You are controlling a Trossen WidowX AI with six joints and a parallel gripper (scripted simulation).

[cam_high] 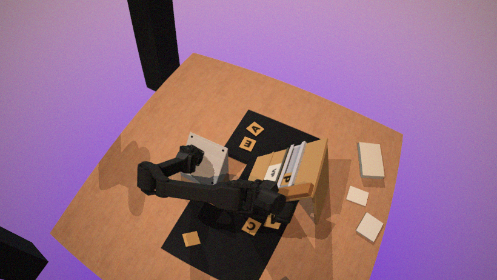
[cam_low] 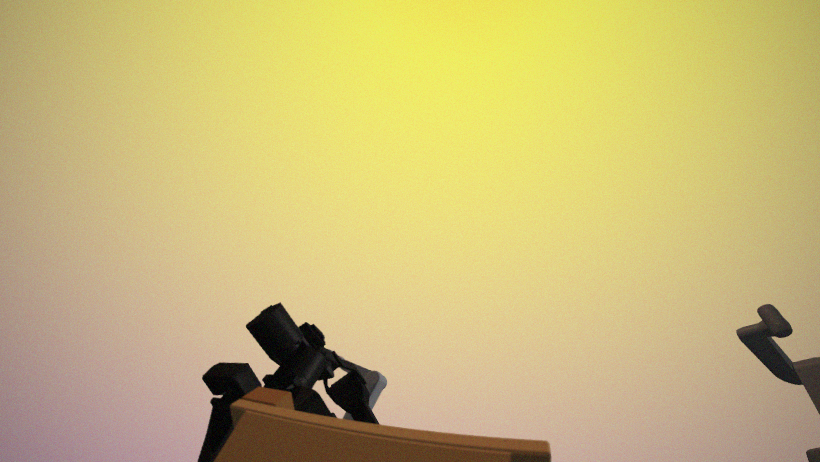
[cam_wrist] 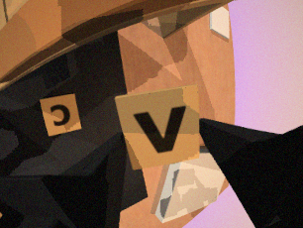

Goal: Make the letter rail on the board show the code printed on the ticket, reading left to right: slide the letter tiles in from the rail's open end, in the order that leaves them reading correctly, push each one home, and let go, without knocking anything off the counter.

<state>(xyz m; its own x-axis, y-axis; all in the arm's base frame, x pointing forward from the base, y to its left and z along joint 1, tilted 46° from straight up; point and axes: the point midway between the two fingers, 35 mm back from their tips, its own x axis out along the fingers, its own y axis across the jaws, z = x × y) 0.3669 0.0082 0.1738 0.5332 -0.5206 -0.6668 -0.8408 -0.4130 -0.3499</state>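
My gripper (cam_wrist: 161, 131) is shut on the V tile (cam_wrist: 170, 146) (cam_high: 272, 223), whose letter faces the wrist camera. It is beside the near end of the tilted wooden board (cam_high: 315, 160) (cam_low: 390, 444). The arm hides most of the fingers in the top view. The ticket (cam_high: 272, 171) on the board reads VP. The P tile (cam_high: 286, 178) sits in the pale letter rail (cam_high: 302, 148), toward its near end; the arm partly covers this area. The C tile (cam_high: 251, 226) (cam_wrist: 60, 115), A tile (cam_high: 255, 128) and E tile (cam_high: 247, 143) lie on the black mat (cam_high: 278, 125).
An unlettered-looking tile (cam_high: 191, 239) lies at the mat's near left. An orange-brown block (cam_high: 299, 191) spans the board's near edge. A large pale slab (cam_high: 371, 160) and two smaller ones (cam_high: 357, 196) (cam_high: 369, 226) lie near the counter's right edge. The grey base plate (cam_high: 212, 154) stands left of the board.
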